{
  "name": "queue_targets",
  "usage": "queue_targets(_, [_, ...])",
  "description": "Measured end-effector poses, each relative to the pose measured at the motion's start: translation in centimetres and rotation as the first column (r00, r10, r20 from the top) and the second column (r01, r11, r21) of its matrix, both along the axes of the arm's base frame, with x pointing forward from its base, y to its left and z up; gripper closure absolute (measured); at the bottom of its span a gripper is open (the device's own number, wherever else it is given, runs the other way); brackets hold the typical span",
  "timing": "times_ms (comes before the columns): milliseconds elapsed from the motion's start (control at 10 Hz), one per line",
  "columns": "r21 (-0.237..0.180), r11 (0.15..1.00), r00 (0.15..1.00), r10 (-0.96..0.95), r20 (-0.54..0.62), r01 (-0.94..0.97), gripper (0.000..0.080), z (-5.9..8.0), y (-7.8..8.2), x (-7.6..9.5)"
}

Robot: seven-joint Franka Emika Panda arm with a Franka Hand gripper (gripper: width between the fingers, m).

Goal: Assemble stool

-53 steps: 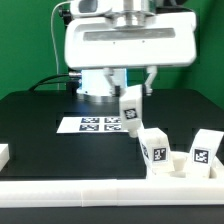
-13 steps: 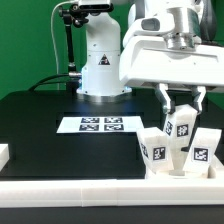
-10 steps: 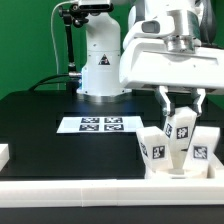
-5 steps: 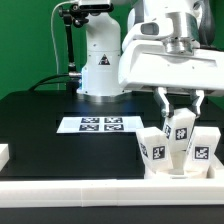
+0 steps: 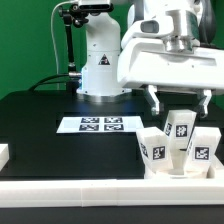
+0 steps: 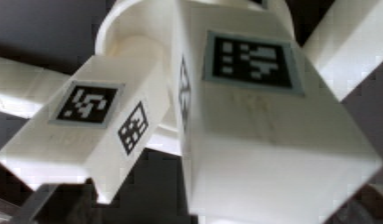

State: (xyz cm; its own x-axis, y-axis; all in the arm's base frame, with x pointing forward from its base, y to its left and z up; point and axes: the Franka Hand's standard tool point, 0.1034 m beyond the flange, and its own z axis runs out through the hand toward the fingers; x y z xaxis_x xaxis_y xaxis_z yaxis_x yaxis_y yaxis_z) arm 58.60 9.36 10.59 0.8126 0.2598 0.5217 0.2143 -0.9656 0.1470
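Observation:
The white round seat [image 5: 172,168] lies at the exterior view's lower right. Three white tagged legs stand on it: one towards the exterior view's left [image 5: 154,149], one in the middle [image 5: 180,129], one towards the exterior view's right [image 5: 203,151]. My gripper [image 5: 178,100] hangs just above the middle leg, fingers spread wide on either side of its top, holding nothing. In the wrist view the middle leg [image 6: 250,120] fills the picture, another leg [image 6: 95,120] stands beside it, and the dark fingertips [image 6: 42,203] show at the edges, apart from the leg.
The marker board [image 5: 98,125] lies flat mid-table. A long white border rail [image 5: 90,190] runs along the front edge, with a short white piece [image 5: 3,153] at the exterior view's left. The robot base [image 5: 100,60] stands behind.
My fingers were shut on the middle leg; now they have opened and let it go. The leg stays standing on the seat.

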Motion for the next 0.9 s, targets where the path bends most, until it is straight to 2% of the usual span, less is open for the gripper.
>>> queue_targets(400, [0.020,1.000,0.999,-0.010,-0.030,0.011,0.0150,2.4,0.2,0.4])
queue_targets(800, [0.018,1.000,0.998,-0.009,-0.058,0.010,0.0150,2.0,0.3,0.2])
queue_targets(900, [0.014,1.000,0.994,-0.009,-0.105,0.011,0.0150,1.4,0.4,-0.1])
